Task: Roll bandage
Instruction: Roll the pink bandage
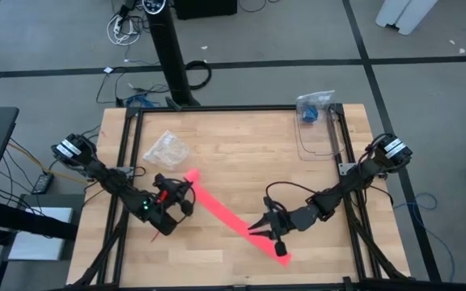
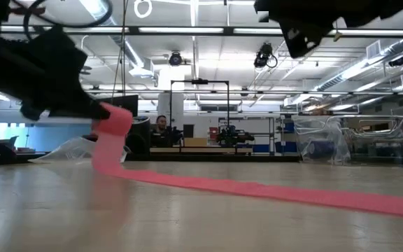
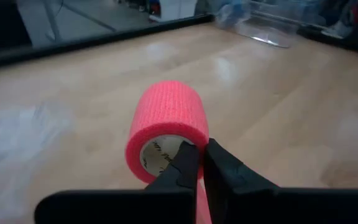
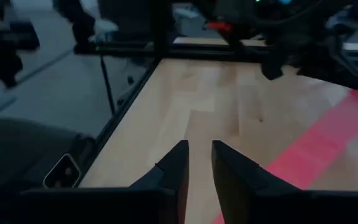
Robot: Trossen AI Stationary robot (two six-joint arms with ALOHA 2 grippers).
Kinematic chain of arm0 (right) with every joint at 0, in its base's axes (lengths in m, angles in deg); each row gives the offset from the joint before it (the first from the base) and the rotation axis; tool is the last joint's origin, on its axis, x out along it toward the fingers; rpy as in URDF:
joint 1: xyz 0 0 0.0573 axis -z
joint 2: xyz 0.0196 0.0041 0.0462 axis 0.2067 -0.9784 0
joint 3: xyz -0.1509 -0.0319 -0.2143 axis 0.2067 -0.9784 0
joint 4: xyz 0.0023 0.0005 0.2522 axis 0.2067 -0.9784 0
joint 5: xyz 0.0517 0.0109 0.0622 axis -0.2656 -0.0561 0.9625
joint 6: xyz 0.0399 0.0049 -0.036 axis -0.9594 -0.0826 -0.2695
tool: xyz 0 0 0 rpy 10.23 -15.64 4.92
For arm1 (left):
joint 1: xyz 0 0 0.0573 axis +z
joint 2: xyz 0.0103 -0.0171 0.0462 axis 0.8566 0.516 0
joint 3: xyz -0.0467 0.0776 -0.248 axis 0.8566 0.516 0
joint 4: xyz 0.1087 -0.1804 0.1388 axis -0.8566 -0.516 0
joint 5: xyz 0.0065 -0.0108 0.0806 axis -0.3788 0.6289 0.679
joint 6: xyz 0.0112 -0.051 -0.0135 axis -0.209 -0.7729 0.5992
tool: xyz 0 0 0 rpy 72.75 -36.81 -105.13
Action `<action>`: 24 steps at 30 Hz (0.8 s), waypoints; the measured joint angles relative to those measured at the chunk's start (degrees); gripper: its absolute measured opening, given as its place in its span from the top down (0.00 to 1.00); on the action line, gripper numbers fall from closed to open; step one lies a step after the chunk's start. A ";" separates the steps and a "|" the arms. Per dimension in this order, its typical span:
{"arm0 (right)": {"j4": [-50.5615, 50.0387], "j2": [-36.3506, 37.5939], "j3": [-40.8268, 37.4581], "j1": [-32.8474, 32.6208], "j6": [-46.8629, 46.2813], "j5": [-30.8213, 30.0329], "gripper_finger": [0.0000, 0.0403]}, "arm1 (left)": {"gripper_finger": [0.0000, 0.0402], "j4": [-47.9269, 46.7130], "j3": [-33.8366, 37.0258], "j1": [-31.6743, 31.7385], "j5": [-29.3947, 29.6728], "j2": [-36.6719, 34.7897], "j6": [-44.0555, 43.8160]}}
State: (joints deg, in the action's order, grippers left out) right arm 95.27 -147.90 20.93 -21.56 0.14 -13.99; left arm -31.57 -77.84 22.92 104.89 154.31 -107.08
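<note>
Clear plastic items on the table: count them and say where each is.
2. A bag lies at the table's far left, beyond the left tool. A container stands at the far right corner. None seem hidden.

clear plastic bag (image 1: 166, 148) left-rear; transparent container (image 1: 314, 121) right-rear; wooden table (image 1: 241, 145)

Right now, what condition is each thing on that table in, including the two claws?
bandage: mostly unrolled flat across the table, one end wound into a roll lifted off the wood.
left claw: shut on the bandage roll's rim.
right claw: fingers slightly apart, empty, over the strip's far end.
plastic bag: crumpled, lying loose.
clear container: at the table's right edge; open or closed, can't tell.
</note>
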 joint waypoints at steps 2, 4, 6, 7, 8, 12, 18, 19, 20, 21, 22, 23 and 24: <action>-5.55 0.00 2.84 -0.43 0.49 0.01 0.80 | 0.96 -0.33 -2.13 0.49 -0.17 -0.03 5.24; -13.17 0.00 6.00 -1.07 -0.19 -0.02 0.78 | 0.96 -0.62 -3.72 0.84 -1.37 -0.04 10.60; -20.40 0.00 8.93 -2.07 -1.00 -0.43 0.75 | 0.96 -0.69 -4.88 1.08 -3.32 -0.04 14.99; -23.20 0.00 10.27 -2.62 -1.16 -0.60 0.74 | 0.97 -0.73 -5.44 1.18 -4.18 -0.04 16.50; -25.37 0.00 11.36 -3.06 -1.18 -1.08 0.72 | 0.97 -0.77 -6.02 1.25 -4.78 -0.04 17.83; -30.14 0.00 14.75 -4.34 -0.77 -2.45 0.68 | 0.97 -0.86 -9.68 1.29 -4.62 -0.31 25.76; -30.90 0.32 15.49 -5.41 4.44 -11.13 0.67 | 0.97 -0.78 -18.94 1.28 -4.44 -3.99 44.71; -30.62 0.39 15.42 -5.41 4.47 -11.13 0.67 | 0.97 -0.76 -20.69 1.28 -4.48 -4.63 47.93; -30.58 0.42 15.24 -5.41 4.65 -11.06 0.67 | 0.97 -0.68 -22.44 1.28 -4.61 -5.33 51.16; -30.64 0.42 14.93 -5.25 4.70 -10.51 0.68 | 0.97 -0.68 -24.04 1.28 -4.93 -6.10 54.28; -30.81 0.42 14.57 -5.06 4.69 -9.39 0.68 | 0.97 -0.94 -25.59 1.28 -5.39 -6.97 57.33; -30.91 0.42 14.24 -5.01 4.48 -8.47 0.68 | 0.97 -1.30 -27.08 1.28 -5.97 -7.63 59.77; -30.93 0.42 13.96 -5.01 4.25 -7.98 0.68 | 0.97 -1.85 -28.70 1.26 -6.26 -8.06 61.84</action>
State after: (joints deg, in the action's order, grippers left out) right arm 64.35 -147.48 34.89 -26.57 4.39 -21.97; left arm -33.42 -106.55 24.18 98.63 146.25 -45.24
